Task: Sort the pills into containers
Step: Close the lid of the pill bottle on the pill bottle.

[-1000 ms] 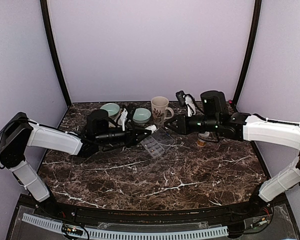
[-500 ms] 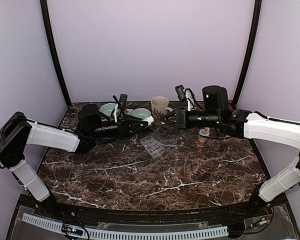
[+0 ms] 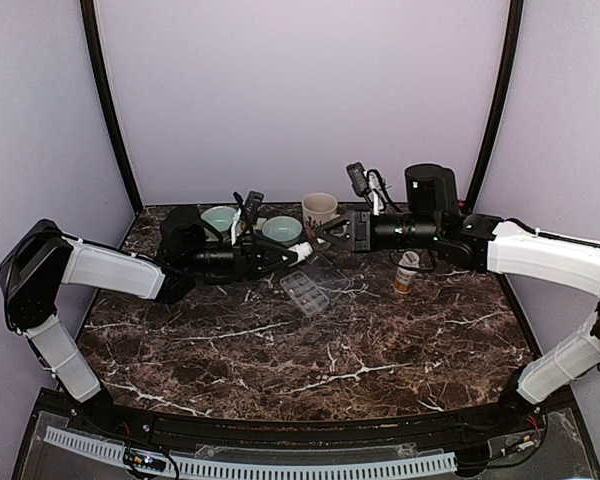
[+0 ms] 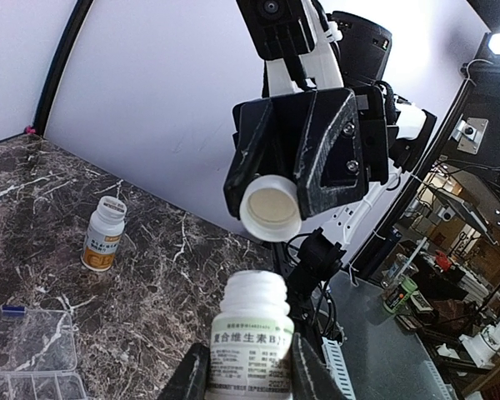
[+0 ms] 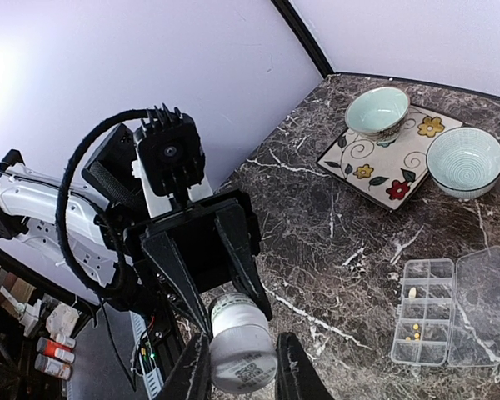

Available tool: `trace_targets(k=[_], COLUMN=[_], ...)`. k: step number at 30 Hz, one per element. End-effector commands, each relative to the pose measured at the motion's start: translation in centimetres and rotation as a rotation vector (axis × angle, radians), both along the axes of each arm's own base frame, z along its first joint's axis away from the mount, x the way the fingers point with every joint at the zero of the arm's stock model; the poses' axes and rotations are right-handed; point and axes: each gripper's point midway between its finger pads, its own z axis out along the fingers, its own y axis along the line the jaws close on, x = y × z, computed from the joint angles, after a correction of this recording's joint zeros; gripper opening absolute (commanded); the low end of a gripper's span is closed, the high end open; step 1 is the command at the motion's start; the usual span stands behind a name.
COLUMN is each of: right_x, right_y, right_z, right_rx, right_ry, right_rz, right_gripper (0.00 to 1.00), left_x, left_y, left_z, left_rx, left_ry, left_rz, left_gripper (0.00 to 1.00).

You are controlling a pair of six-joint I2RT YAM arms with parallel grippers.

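Separated now: cap (image 4: pixel 271 208), bottle (image 4: pixel 248 342); organiser (image 3: pixel 313 285), bowls (image 3: pixel 283 230), mug (image 3: pixel 320 208) nearby.

At the left wrist, the picture's bottom edge cut off the white bottle (image 4: pixel 248 333) and the left gripper (image 4: pixel 248 371) clamped on it; the organiser box (image 4: pixel 21 358), left of that gripper, was cropped too. The cap (image 5: pixel 243 362) pinched in the right gripper (image 5: pixel 242 371) partly hid the bottle beyond. Ahead, the pills (image 5: pixel 412 293) were too small to identify.

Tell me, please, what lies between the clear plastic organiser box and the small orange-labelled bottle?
Only bare dark marble tabletop, clearest in the left wrist view.
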Motion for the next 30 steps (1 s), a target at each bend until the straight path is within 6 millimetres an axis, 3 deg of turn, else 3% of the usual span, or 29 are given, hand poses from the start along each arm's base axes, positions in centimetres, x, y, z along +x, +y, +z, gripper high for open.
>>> trace_targets(k=[1, 11, 30], right_x=[-0.5, -0.8, -1.1], right_y=[0.9, 1.4, 1.9], right_z=[1.2, -0.3, -1.3], right_rx=[0.02, -0.035, -0.056], right_ry=[-0.024, -0.006, 0.011], right_rz=[0.038, 0.066, 0.093], right_gripper=[0.0, 0.0, 0.0], left_x=[-0.2, 0.0, -0.3], left_y=[0.0, -0.2, -0.5], left_z=[1.1, 1.2, 1.2], left_rx=[-0.017, -0.009, 0.007], left_ry=[-0.008, 0.0, 0.013], left_rz=[-0.05, -0.08, -0.126], left_gripper=[0.0, 0.0, 0.0])
